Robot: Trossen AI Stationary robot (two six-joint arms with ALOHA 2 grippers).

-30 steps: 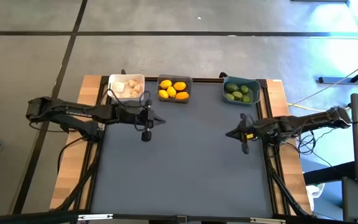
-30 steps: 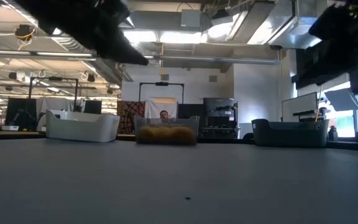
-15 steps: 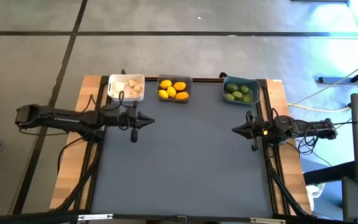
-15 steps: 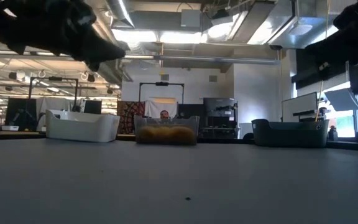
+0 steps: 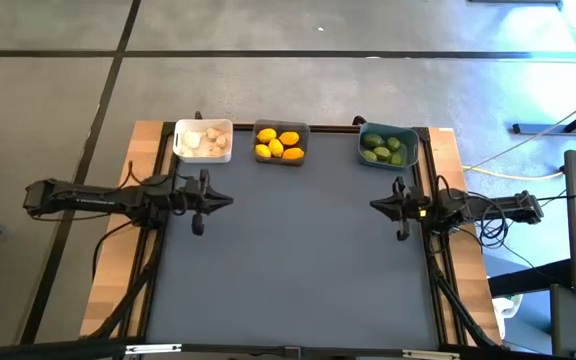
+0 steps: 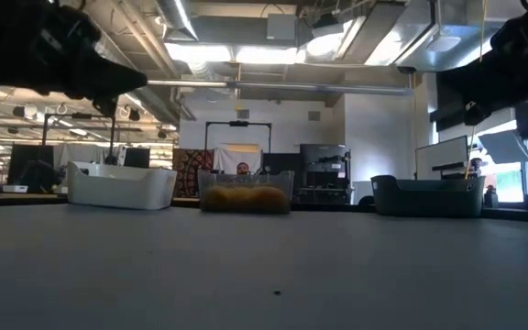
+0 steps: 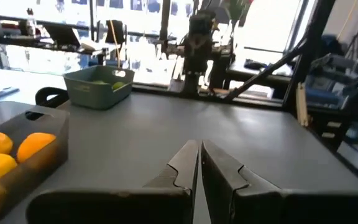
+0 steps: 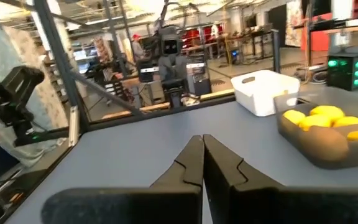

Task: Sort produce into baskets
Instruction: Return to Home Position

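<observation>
Left gripper (image 7: 197,149): fingers together, holding nothing. Hovers above table (image 5: 298,260), left of dark bin (image 5: 281,126) and nearer my base. Right gripper (image 8: 201,143): fingers together too, holding nothing, right of dark bin, nearer my base, near table's right edge. Dark bin at far table edge, lemons (image 5: 278,145) inside. White bin (image 5: 177,140) just left of dark bin, garlic (image 5: 205,142) inside. Teal bin (image 5: 388,127) right of dark bin, wider gap, limes (image 5: 386,148) inside.
</observation>
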